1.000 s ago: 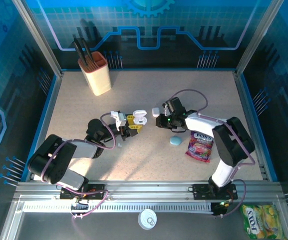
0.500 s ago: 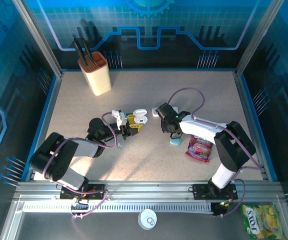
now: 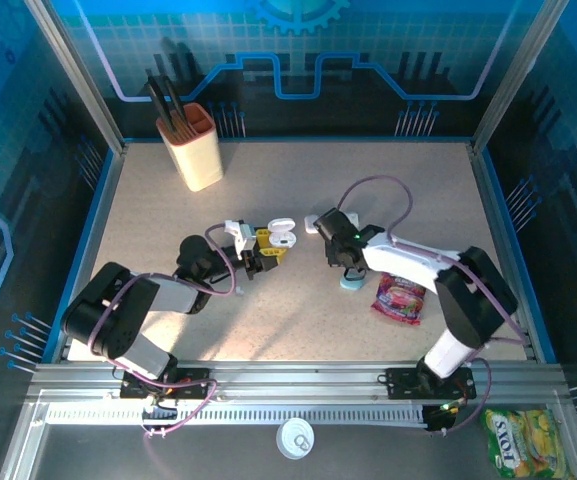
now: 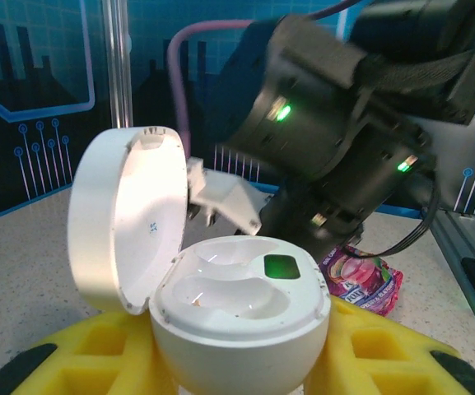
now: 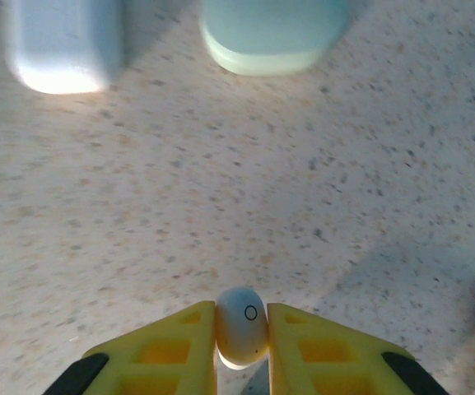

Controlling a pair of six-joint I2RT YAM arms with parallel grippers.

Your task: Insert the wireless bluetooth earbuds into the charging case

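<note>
We have one earbud (image 5: pixel 240 319) pinched between the yellow fingertips (image 5: pixel 167 350) of the right gripper (image 5: pixel 242 339). In the right wrist view it sits at 6 o'clock, just above the speckled table (image 5: pixel 319 206). It is a tiny, smooth, glossy egg of white plastic. We judge it nearly weightless, rigid and slippery, and likely to squirt out of a flat pinch if squeezed hard or knocked. The hold crosses its widest part, which looks like the safest place. We would keep the pressure light and the bud's long axis lined up with its socket.

The left gripper (image 4: pixel 237 366) is closed around the base of the open white charging case (image 4: pixel 237 300), holding it upright near the table's centre. The right arm is at its 3 o'clock in the top view. The lid (image 4: pixel 122 218) stands open at 9 o'clock in the left wrist view, and the moulded wells look empty. The case is hard, rounded and light, so gripping it low on the body keeps the hinge and rim clear.

Two closed cases, one whitish (image 5: pixel 64 45) and one mint (image 5: pixel 274 37), lie at 11 and 12 o'clock ahead of the bud. A snack pouch (image 3: pixel 400 292) lies at 4 o'clock from the charging case in the top view.
</note>
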